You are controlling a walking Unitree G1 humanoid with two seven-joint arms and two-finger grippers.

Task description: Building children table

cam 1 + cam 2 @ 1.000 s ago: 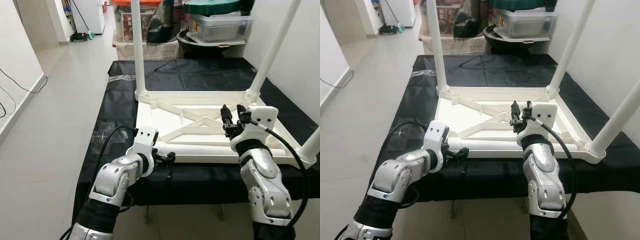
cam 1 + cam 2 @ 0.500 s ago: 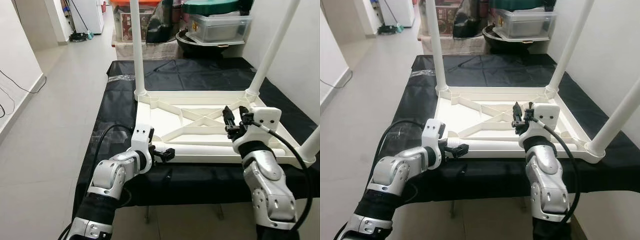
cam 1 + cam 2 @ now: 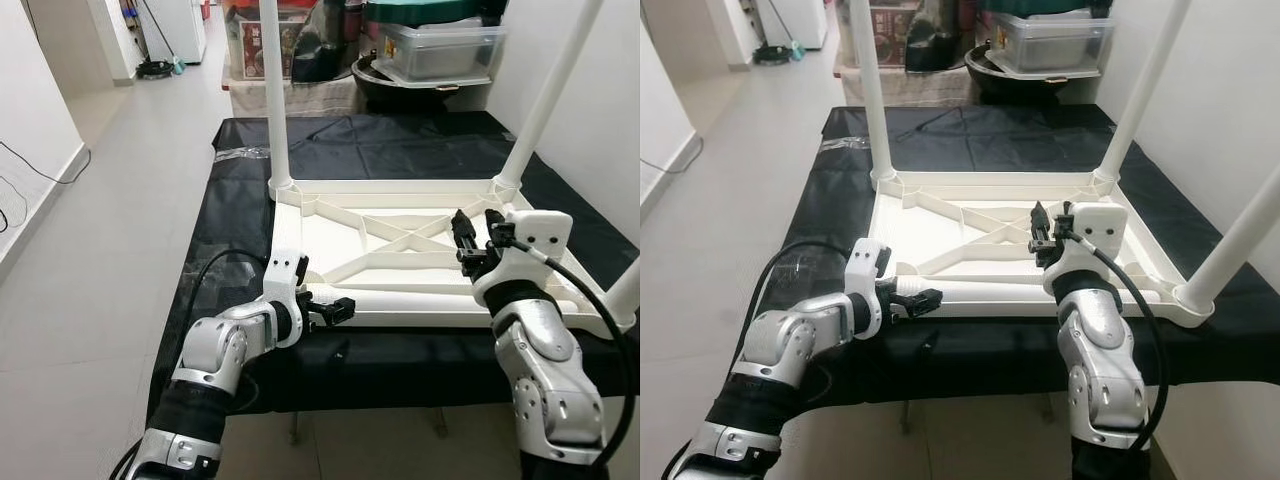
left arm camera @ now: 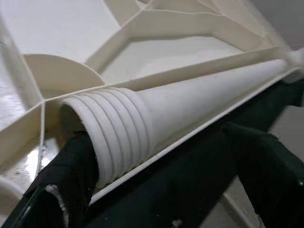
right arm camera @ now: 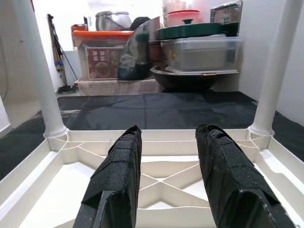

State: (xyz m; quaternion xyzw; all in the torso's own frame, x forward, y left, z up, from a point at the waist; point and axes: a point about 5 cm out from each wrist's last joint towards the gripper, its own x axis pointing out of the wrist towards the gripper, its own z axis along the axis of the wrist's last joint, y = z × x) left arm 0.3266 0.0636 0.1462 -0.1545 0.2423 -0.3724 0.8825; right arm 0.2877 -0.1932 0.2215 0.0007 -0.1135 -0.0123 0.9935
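You see the white table top [image 3: 400,240] lying upside down on the black-covered bench [image 3: 240,200], three legs already upright in its corners. The loose fourth leg [image 4: 190,102] lies along the near rim. Your left gripper [image 3: 338,309] sits at that leg's threaded end, fingers spread, one finger [image 4: 61,180] touching the threads. Your right gripper [image 3: 478,235] hovers above the underside ribs, fingers parted, grasping nothing.
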